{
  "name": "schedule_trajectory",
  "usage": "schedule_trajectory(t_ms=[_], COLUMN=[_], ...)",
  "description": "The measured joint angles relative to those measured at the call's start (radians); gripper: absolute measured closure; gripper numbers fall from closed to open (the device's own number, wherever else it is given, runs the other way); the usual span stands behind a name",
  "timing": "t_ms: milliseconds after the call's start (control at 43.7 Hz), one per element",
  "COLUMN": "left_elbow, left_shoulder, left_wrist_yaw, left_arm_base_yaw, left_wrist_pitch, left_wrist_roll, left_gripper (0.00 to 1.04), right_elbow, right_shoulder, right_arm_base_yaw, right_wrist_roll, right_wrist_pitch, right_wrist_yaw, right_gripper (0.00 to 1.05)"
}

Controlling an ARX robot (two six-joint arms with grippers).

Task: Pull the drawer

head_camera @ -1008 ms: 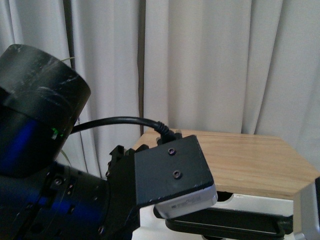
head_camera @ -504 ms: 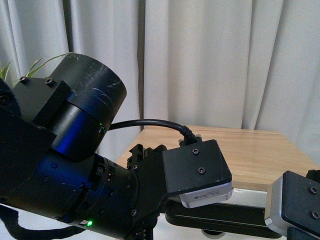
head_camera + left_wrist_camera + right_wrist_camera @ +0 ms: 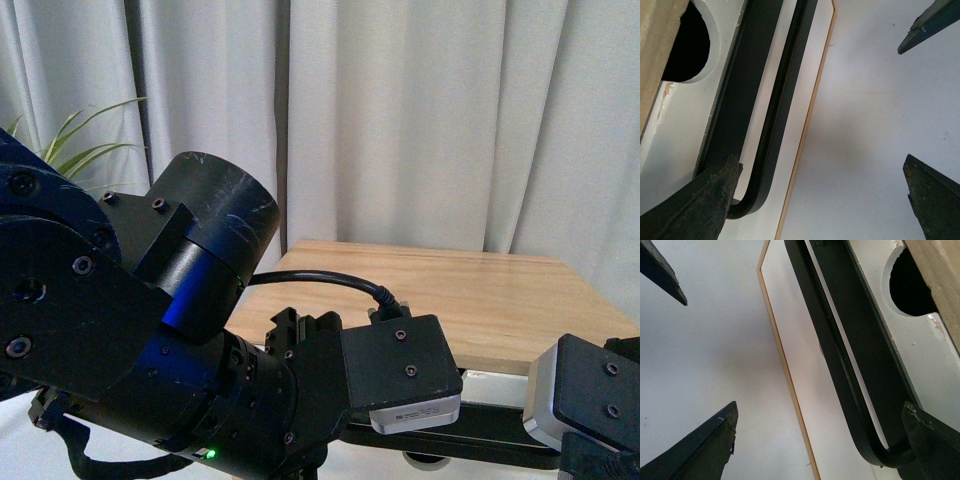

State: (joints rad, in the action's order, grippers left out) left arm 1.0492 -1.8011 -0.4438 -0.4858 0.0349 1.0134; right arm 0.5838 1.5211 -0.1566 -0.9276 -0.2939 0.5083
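Observation:
The drawer (image 3: 801, 95) has a white front with a long black bar handle (image 3: 774, 115) and a half-round notch (image 3: 687, 45). My left gripper (image 3: 821, 162) is open. One of its fingers (image 3: 705, 205) lies over the handle's bent end, and the other hangs off past the panel's wood edge. My right gripper (image 3: 820, 407) is also open at the opposite end of the handle (image 3: 840, 365), one finger (image 3: 932, 442) against the bend there. In the front view only a strip of the drawer (image 3: 495, 378) and the handle (image 3: 480, 428) shows between both wrists.
The light wood cabinet top (image 3: 480, 295) sits above the drawer, with white curtains (image 3: 400, 120) behind. My bulky left arm (image 3: 150, 350) fills the lower left and my right wrist (image 3: 590, 395) the lower right. A plant (image 3: 75, 140) stands at the left.
In the front view my left arm has swung down and to the right, uncovering the plant. My right wrist has come further into view at the lower right.

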Motion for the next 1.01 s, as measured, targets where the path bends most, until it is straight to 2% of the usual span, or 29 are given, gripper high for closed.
schedule_trajectory(t_ms=[1008], left_elbow=[0.055], left_shoulder=[-0.028], left_wrist_yaw=[0.025], left_arm_base_yaw=[0.031], left_wrist_pitch=[0.031], left_wrist_roll=[0.037], left_gripper=[0.06], right_elbow=[0.008], right_shoulder=[0.021], right_arm_base_yaw=[-0.010], right_wrist_roll=[0.005], right_wrist_pitch=[-0.005], right_wrist_yaw=[0.017], right_gripper=[0.09])
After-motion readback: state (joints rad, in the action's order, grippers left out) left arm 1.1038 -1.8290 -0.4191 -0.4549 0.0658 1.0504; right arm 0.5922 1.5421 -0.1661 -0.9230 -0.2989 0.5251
